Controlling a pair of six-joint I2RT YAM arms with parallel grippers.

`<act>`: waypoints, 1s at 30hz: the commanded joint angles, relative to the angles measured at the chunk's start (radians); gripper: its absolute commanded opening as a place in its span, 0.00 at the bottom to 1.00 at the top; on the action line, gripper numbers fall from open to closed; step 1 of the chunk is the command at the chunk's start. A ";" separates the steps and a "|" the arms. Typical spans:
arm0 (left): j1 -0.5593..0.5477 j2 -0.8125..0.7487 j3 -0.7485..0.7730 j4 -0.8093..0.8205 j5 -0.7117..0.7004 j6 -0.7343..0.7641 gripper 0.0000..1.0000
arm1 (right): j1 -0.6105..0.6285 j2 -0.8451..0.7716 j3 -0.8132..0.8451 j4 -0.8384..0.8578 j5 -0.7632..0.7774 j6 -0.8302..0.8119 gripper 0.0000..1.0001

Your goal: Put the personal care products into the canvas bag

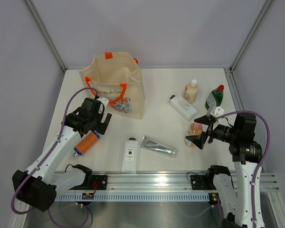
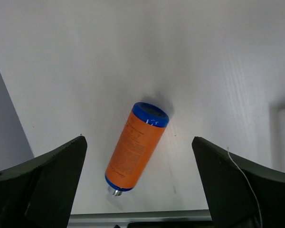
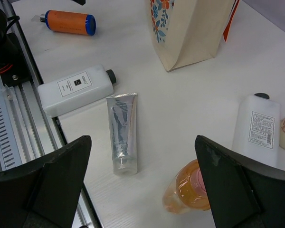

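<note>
Canvas bag (image 1: 115,85) upright at table's far left, open mouth seen only from top view. Left gripper (image 2: 137,142) spread wide, empty, over lying orange cylinder (image 2: 137,147). Right gripper (image 3: 142,142) spread wide, empty, just by peach bottle (image 3: 192,187). Green bottle (image 1: 214,97) in top view alone.

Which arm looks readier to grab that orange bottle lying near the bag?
Left. The left hand hovers open over the orange bottle, close to the canvas bag. The right hand is far off, above the peach bottle.
</note>
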 commanded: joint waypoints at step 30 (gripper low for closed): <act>0.163 0.223 -0.255 0.278 0.146 0.359 0.42 | 0.000 -0.015 0.013 -0.014 0.012 -0.049 0.99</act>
